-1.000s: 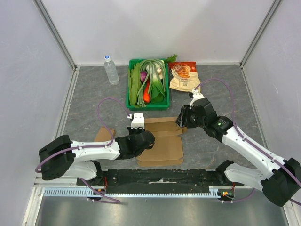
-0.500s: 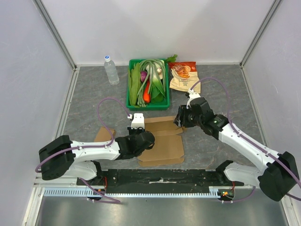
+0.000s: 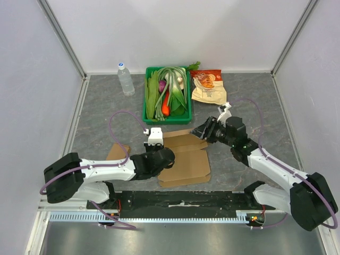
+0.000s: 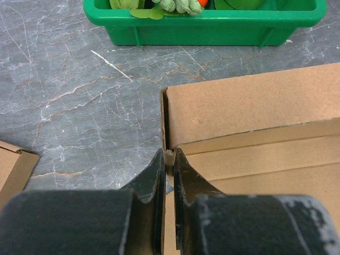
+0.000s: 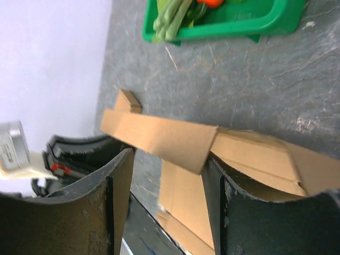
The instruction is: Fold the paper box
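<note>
The paper box (image 3: pixel 185 159) is a partly folded brown cardboard blank lying between the arms. My left gripper (image 3: pixel 158 150) is shut on its left edge; in the left wrist view the jaws (image 4: pixel 169 158) pinch the thin cardboard wall of the paper box (image 4: pixel 249 109). My right gripper (image 3: pixel 204 130) is at the far right corner, open. In the right wrist view a raised flap (image 5: pixel 159 139) slants across the gap of the right gripper (image 5: pixel 169 162), and its end rests against the right finger (image 5: pixel 215 180).
A green bin of vegetables (image 3: pixel 150 109) stands behind the box, also seen as the green bin (image 4: pixel 212 25) and green bin (image 5: pixel 265 21). A water bottle (image 3: pixel 126 78) is at the back left, snack bags (image 3: pixel 208 87) at the back right. A small cardboard piece (image 3: pixel 116 152) lies left.
My right gripper has tilted down toward the box's far right corner and opened a little wider. The far flap now stands raised. The left gripper has not moved.
</note>
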Motion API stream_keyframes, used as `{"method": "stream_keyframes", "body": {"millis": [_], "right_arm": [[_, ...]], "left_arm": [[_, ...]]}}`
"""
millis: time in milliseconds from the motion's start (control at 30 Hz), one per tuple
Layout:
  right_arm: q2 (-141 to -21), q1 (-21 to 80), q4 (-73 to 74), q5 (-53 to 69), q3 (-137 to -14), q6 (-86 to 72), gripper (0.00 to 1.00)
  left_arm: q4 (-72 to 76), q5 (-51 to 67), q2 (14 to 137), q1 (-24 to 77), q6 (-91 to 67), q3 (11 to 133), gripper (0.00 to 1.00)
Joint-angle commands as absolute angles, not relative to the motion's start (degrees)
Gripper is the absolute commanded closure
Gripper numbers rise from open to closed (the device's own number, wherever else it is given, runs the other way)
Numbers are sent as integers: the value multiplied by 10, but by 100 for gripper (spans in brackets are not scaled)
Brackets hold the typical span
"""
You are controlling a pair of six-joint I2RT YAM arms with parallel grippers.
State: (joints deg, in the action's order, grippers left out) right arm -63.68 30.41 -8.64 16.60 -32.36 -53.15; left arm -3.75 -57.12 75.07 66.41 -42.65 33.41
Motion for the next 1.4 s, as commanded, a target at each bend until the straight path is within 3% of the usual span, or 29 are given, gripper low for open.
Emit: {"method": "stream_keyframes", "body": {"millis": [0,100,167,367,400,500,567,600,633,700,800,867,900,967,1000,1100,1267,1367], "right_arm": [[-628,250,-277,249,-273,-645,39],[-642,230,-307,284,-262,-663,41],[-649,226,-318,293,-259,-680,49],[-680,222,-335,298,-246,-738,88],[-686,221,-336,296,-235,-751,100],[-703,220,-429,287,-199,-804,100],[-715,212,-403,306,-212,-766,100],[-711,203,-342,315,-249,-665,68],[-703,201,-179,310,-273,-604,48],[-647,200,-48,241,-309,-504,24],[-547,200,80,188,-300,-413,20],[-496,205,106,153,-279,-401,29],[-482,225,107,137,-253,-406,40],[-462,253,92,91,-234,-418,52],[-464,288,87,64,-229,-419,70],[-511,341,65,-24,-241,-403,87],[-581,347,36,-122,-258,-384,91],[-620,351,-38,-127,-240,-382,100]], "left_arm": [[-14,-605,741,670,-449,336,98],[-12,-603,743,670,-447,336,98],[-11,-605,741,670,-446,336,98],[-12,-606,741,671,-446,337,98],[-13,-606,742,671,-452,336,98],[-24,-605,742,671,-482,335,98],[-39,-611,744,671,-510,335,98],[-61,-615,744,671,-549,334,98],[-70,-624,745,671,-564,335,98],[-91,-631,749,671,-597,338,98],[-120,-643,753,671,-625,342,98],[-126,-647,754,671,-630,344,98],[-125,-649,758,671,-630,345,98],[-132,-650,760,671,-632,350,98],[-134,-649,761,671,-633,352,98],[-135,-648,761,672,-637,351,98],[-136,-651,761,674,-636,353,98],[-140,-651,766,675,-637,359,98]]}}
